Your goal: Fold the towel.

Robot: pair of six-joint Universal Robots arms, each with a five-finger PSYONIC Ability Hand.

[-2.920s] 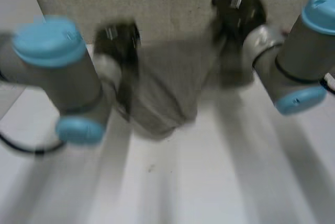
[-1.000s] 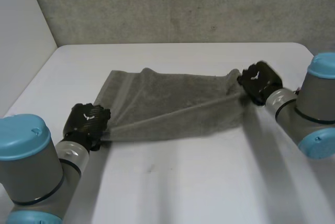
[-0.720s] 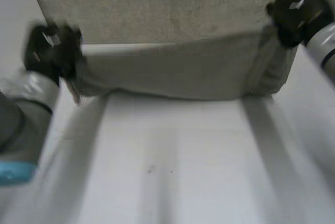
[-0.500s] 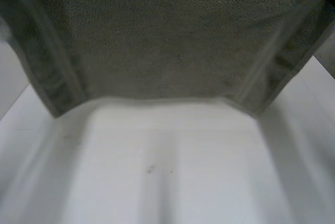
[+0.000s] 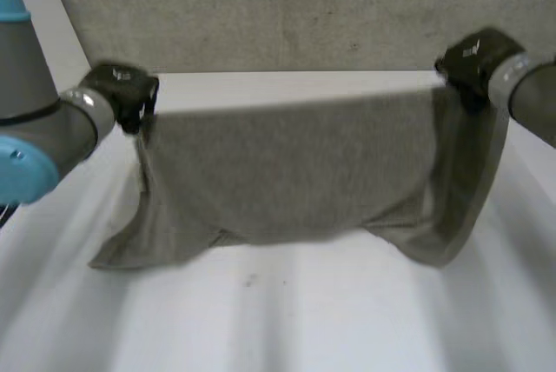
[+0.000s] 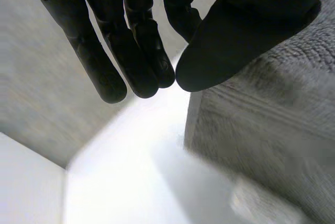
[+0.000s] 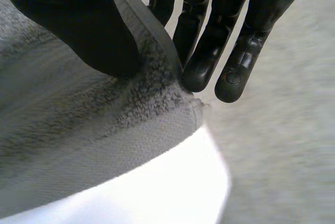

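Note:
A grey towel (image 5: 287, 172) hangs spread wide between my two hands above the white table (image 5: 287, 320). My left hand (image 5: 126, 94) pinches its top corner on the left side, and my right hand (image 5: 473, 59) pinches the opposite top corner. The towel's lower edge sags onto the table, with both bottom corners trailing outward. Seen from the left wrist, the thumb (image 6: 235, 41) touches the fingertips, with the towel (image 6: 261, 140) beside and below it. From the right wrist, the towel's hem (image 7: 152, 46) runs between the thumb (image 7: 73, 30) and the fingers (image 7: 209, 41).
A grey wall (image 5: 287, 7) stands right behind the table's far edge. A white side wall (image 5: 52, 7) rises at the left. Bare tabletop lies in front of the hanging towel.
The towel went from lying stretched on the table to being lifted high. It has since come down and away from the camera, with its lower edge on the table. Both hands kept their corners.

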